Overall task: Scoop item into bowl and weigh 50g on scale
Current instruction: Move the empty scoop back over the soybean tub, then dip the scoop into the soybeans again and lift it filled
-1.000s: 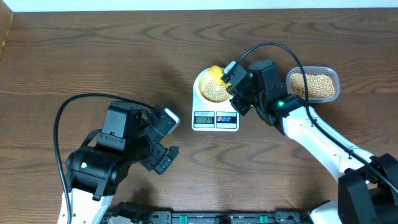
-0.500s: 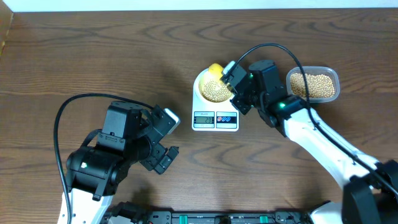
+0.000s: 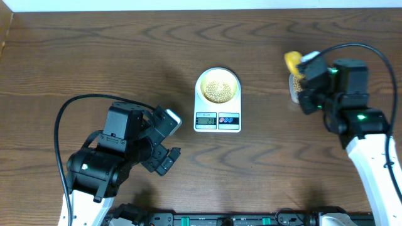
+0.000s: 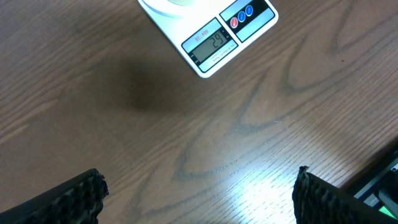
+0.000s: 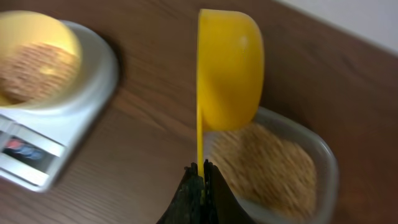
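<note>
Holding scoop (image 5: 229,68) — right hand (image 5: 200,173) above tub (image 5: 324,167) | bowl (image 5: 45,23), scale (image 3: 217,127) well apart

- bulky black left arm (image 3: 103,163) at lower left of the overhead shot, with a thin black cable (image 3: 81,97) looping off it
- white-and-black right arm (image 3: 370,157) at the right edge, with tiny green lights
- left gripper (image 4: 199,196): black, knobby-textured fingers (image 4: 62,202)

Bare counter (image 3: 264,56) is stretching between the scale (image 3: 217,120) and the right fingers (image 5: 186,199), which are holding a yellow scoop (image 5: 229,68) over the bean tub (image 5: 329,168) and blocking it from above, while the left arm (image 3: 107,157) is crowding the near-left corner.
</note>
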Available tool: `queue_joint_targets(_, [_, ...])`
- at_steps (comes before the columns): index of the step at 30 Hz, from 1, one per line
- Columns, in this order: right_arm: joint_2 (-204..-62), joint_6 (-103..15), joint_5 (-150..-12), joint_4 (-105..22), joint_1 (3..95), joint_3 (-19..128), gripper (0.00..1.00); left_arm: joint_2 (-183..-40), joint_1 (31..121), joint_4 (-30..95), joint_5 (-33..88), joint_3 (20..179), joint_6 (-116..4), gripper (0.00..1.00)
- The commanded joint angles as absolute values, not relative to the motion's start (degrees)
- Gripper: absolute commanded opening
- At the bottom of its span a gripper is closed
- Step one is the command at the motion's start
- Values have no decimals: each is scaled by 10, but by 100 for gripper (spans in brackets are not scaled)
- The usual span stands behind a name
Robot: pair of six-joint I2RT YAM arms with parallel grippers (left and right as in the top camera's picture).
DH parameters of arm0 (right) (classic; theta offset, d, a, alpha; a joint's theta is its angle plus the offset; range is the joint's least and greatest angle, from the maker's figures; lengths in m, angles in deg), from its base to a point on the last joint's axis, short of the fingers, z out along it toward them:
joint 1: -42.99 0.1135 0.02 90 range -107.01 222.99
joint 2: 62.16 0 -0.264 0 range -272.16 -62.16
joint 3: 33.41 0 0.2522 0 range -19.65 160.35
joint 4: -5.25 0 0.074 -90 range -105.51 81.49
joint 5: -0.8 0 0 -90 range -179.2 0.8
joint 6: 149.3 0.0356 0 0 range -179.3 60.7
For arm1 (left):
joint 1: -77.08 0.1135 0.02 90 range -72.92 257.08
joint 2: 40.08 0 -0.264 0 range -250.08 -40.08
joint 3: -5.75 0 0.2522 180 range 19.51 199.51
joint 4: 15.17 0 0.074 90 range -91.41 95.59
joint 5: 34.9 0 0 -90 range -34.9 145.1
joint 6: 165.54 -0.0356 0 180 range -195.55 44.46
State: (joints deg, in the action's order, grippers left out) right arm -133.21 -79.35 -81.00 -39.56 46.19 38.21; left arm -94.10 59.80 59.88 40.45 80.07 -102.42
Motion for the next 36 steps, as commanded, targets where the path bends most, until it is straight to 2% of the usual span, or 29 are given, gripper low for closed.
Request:
queue_joint_targets(1, [-1335, -795, -811, -402, 398, 380, 1, -942, 601, 600, 408, 819, -1027, 98])
queue_joint_targets(8, [-1404, -795, -745, -420, 329, 380, 1, -942, 601, 600, 408, 819, -1027, 98])
queue_joint_targets(20, [-1499, -795, -738, -381, 325, 380, 1, -943, 601, 600, 408, 819, -1027, 98])
queue_joint_targets(27, [-1503, -804, -786, -386, 324, 380, 1, -943, 601, 600, 408, 819, -1027, 98])
queue_joint_targets(36, [-1513, -808, -780, -427, 325, 380, 1, -943, 601, 600, 408, 819, -1027, 98])
